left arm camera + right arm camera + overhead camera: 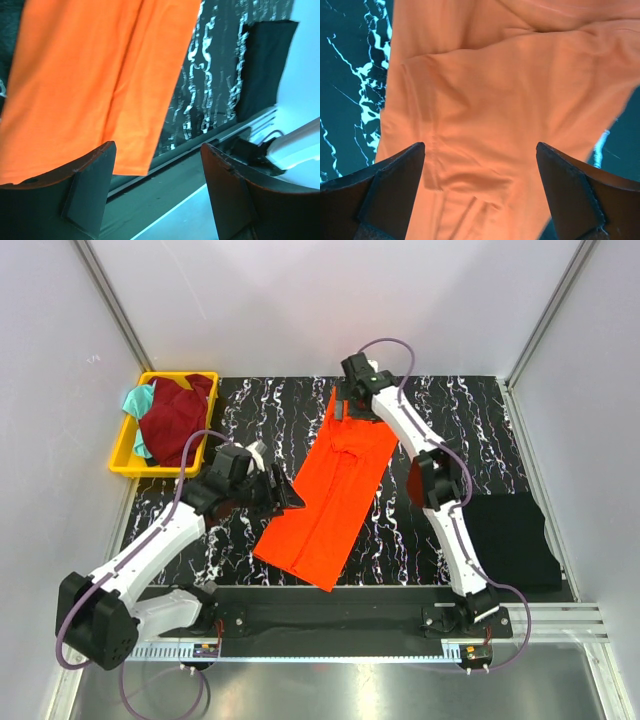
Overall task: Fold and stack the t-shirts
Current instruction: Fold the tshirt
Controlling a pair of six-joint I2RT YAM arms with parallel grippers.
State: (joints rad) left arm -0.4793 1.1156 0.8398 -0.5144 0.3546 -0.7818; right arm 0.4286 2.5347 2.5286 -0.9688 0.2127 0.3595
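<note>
step in hand looks like the crosswise fold of the orange t-shirt (335, 490). it lies as a long narrow strip slanting across the middle of the marbled table (250, 420), far end a little to the right, near end to the left. your right gripper (352, 400) hangs over the far end with its jaws spread wide and nothing between them. your left gripper (285, 495) sits at the strip's left edge about midway, also spread and empty. to do this well, pinch every layer at the far end, not only the top one. lift low and carry the end down along the strip's own slant so the edges meet square. mind the wrinkles showing under the right wrist.

the yellow bin (122, 445) at the far left holds a crumpled maroon shirt (175, 420), with a teal shirt (138, 400) showing at its left side. a folded black shirt (510, 540) lies near right, likely the stack.
</note>
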